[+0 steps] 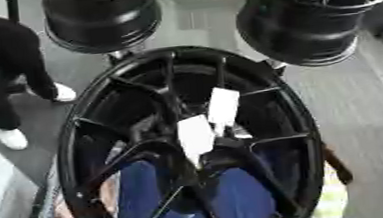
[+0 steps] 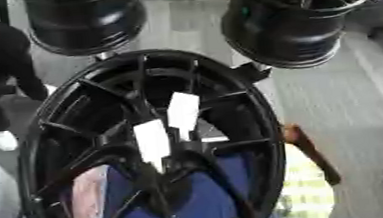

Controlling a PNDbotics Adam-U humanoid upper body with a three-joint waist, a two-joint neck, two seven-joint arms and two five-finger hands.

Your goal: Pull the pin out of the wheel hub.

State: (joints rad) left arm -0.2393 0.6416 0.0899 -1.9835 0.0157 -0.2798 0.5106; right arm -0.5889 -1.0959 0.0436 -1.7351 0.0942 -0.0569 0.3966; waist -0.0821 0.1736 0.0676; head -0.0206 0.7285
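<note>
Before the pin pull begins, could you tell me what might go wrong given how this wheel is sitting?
1. Neither robot hand is in view, so any reach toward the wheel hub would start unseen and may catch a spoke.
2. Two white tags hang over the hub centre and hide the pin; a hand might grab a tag instead.
3. Two more black rims stand just behind the wheel, so it could knock them if the pull shifts it.

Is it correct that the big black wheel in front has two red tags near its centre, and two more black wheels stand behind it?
Not quite: the two tags near the centre of the big black wheel are white, not red, as the left eye view shows. The rest holds: two more black wheels stand behind it.
</note>
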